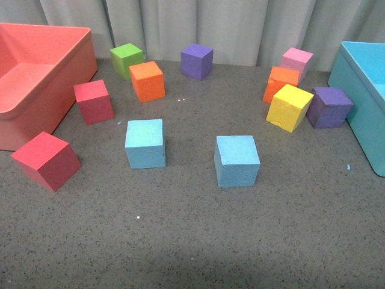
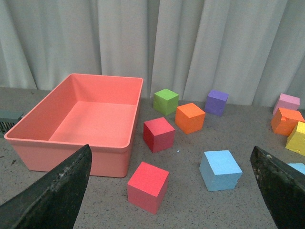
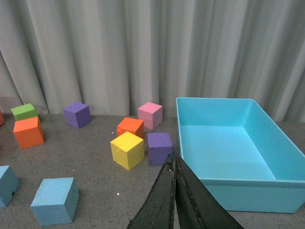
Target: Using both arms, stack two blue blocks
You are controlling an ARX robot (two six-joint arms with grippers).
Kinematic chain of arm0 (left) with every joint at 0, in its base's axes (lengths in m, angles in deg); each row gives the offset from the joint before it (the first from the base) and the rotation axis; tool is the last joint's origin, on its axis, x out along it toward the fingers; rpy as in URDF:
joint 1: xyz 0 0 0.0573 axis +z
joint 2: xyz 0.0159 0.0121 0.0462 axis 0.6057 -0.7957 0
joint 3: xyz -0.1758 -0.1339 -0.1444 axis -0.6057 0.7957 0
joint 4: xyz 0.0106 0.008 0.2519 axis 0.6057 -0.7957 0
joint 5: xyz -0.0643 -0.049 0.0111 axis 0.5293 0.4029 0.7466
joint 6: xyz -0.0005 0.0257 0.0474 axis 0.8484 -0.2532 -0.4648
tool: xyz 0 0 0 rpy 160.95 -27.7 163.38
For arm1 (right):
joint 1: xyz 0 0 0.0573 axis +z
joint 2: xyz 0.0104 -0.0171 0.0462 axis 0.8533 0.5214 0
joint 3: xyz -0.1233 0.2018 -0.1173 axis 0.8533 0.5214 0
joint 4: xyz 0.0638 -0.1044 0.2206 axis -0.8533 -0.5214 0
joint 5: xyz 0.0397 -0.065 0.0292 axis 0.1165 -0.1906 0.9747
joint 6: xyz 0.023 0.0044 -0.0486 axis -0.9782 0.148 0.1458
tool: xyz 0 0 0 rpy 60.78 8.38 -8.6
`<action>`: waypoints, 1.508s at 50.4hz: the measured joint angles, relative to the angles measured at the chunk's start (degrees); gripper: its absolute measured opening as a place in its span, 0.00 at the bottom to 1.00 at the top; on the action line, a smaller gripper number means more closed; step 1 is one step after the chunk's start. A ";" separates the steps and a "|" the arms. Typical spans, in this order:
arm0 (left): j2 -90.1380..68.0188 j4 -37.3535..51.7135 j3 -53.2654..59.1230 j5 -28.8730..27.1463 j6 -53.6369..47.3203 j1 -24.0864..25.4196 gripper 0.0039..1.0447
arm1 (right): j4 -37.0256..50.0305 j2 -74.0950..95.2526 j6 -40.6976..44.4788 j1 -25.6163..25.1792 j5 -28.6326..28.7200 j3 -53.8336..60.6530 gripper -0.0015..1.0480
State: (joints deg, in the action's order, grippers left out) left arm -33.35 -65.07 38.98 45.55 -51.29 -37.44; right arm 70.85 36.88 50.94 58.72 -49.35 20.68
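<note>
Left wrist view, left gripper (image 2: 170, 149): fingers spread wide, empty.
Right gripper (image 3: 174, 160): fingers pressed together, holding nothing.
Blue blocks (image 1: 145, 142) (image 1: 237, 160): two, apart on the table (image 1: 192, 241), unstacked.
Other cubes: two red cubes (image 1: 94, 100) (image 1: 46, 160), two orange cubes (image 1: 147, 80) (image 1: 281, 83), two purple cubes (image 1: 197, 61) (image 1: 329, 106), one green cube (image 1: 126, 59), one pink cube (image 1: 296, 61), one yellow cube (image 1: 289, 106).
Bins: one coral bin (image 1: 75, 60), one light-blue bin (image 1: 355, 102).

front view looks down on the table (image 1: 192, 253); low wrist views face the curtain (image 2: 214, 43), sharing blue blocks (image 3: 55, 200).
</note>
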 joint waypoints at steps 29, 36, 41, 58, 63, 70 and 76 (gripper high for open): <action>0.00 0.00 0.00 0.00 0.00 0.00 0.94 | -10.64 -10.25 0.02 0.00 0.15 -0.02 0.54; -9.88 -12.28 -4.76 -2.16 3.17 0.04 0.94 | -10.67 -10.25 0.02 0.00 0.17 -0.02 0.83; -21.11 -7.93 -5.68 -1.77 5.03 -0.04 0.94 | -10.69 -10.27 -0.02 0.00 0.15 -0.02 0.91; -73.50 10.88 -30.82 -1.03 13.77 -7.21 0.94 | -10.69 -10.29 -0.02 0.00 0.17 -0.02 0.91; -86.27 10.38 -40.52 -4.59 13.29 -8.72 0.94 | -10.69 -10.29 0.00 0.00 0.17 -0.02 0.91; -97.22 7.43 -49.62 -6.32 12.94 -9.86 0.94 | -10.69 -10.29 -0.02 0.00 0.15 -0.02 0.91; -104.28 3.15 -55.60 -5.99 13.62 -10.86 0.94 | -10.69 -10.29 -0.02 0.00 0.15 -0.02 0.91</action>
State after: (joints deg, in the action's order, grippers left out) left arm -137.63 -61.92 -16.63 39.56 -37.67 -48.31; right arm 60.16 26.58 50.92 58.72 -49.19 20.66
